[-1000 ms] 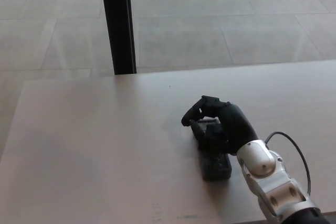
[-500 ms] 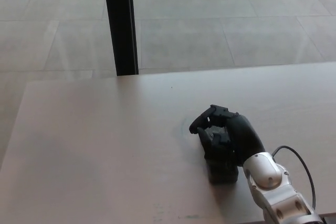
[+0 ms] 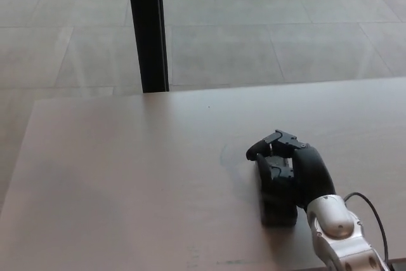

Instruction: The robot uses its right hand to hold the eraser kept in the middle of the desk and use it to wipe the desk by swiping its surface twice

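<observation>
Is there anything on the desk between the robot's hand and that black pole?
No. The head view shows only bare pale wooden desk between the right hand and the black vertical pole.

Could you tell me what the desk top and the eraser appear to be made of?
The desk looks like pale laminate or wood veneer, matte with a soft sheen. The eraser, held in the right hand, is a dark block, probably plastic or felt; too dark to tell.

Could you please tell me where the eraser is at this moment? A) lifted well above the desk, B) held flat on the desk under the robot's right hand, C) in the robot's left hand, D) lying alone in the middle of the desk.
B: the right hand is wrapped over the dark eraser, which lies flat on the desk; no left hand shows.
</observation>
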